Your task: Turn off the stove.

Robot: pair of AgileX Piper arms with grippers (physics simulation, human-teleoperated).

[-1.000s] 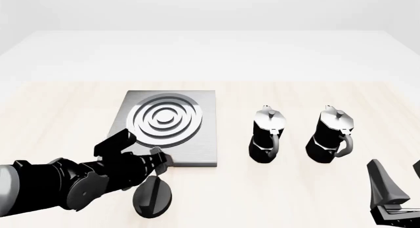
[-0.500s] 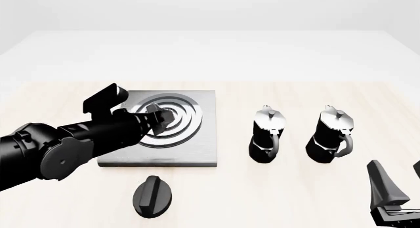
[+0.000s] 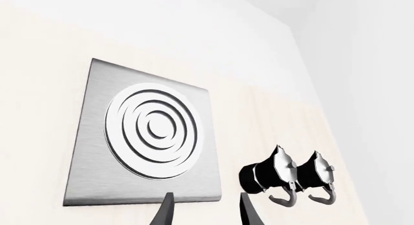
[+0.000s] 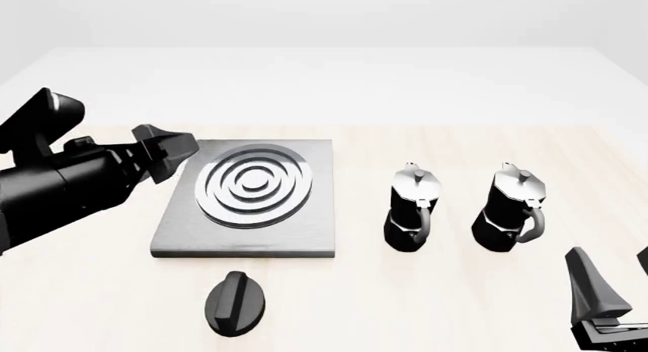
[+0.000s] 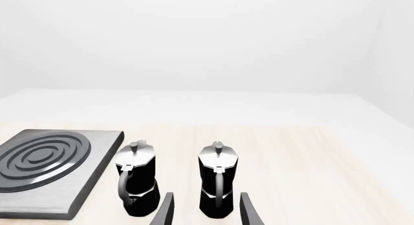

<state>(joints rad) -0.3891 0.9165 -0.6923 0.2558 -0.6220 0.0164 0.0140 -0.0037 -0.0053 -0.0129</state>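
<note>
Lowest in the front frame, left of centre, the knob (image 4: 237, 303) lies on the bench (image 4: 426, 306), just in front of the stove (image 4: 246, 199). It looks rigid, small and smooth; the raised ridge is the likely place to pinch and twist. Lower right, the right end effector (image 4: 611, 291) shows parted fingers, empty. Upper left, the left end effector (image 4: 162, 149) is also parted, empty.

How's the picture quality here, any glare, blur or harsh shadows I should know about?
Front view: sharp, evenly lit, faint shadows; the stove burner rings gleam, and the knob is crisp. Left wrist view: tilted, so the moka pots lie sideways; no blur. Right wrist view: level, clear, with a washed-out white background.
</note>
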